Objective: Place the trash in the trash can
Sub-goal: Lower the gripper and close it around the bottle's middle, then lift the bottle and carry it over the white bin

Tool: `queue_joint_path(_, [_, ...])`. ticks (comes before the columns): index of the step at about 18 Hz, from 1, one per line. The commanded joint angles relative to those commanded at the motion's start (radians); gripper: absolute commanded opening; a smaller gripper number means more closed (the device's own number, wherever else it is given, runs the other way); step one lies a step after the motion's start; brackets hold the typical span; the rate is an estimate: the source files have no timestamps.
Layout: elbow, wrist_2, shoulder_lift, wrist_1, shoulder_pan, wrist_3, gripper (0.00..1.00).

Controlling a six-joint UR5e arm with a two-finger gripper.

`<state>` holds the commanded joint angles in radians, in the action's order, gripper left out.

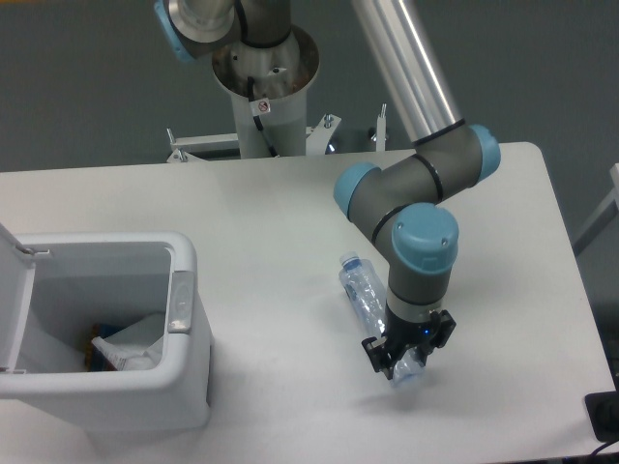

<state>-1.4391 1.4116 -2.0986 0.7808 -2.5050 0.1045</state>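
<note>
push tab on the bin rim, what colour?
Grey, on the white trash can; the push tab shows clearly in the fixed camera view.

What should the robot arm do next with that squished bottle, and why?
Probably lift it straight up. The gripper looks closed around the lower end of the bottle, which lies on the table, while the open trash can sits off to the side.

The trash can (116, 387) stands at the surface's (271, 213) left; the wrapper (131, 343) apparently lies inside. Well right lies the bottle (366, 295), the gripper (406, 356) over its near end.
</note>
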Motion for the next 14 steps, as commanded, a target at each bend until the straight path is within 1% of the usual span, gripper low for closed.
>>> queue_joint_path(1, [0.031, -0.046, 0.014, 0.000, 0.000, -0.037, 0.60])
queue_joint_path(3, [0.112, -0.132, 0.026, 0.000, -0.002, -0.106, 0.60])
queue_joint_path(5, [0.160, -0.167, 0.048, -0.011, 0.002, -0.126, 0.60])
queue_joint_path(8, [0.184, -0.270, 0.113, -0.075, 0.003, -0.161, 0.59])
queue_joint_path(9, [0.193, -0.298, 0.132, -0.083, 0.002, -0.166, 0.59])
queue_joint_path(11, [0.212, -0.318, 0.166, -0.086, 0.008, -0.169, 0.59])
queue_joint_path(14, [0.244, -0.329, 0.199, -0.086, 0.052, -0.167, 0.59])
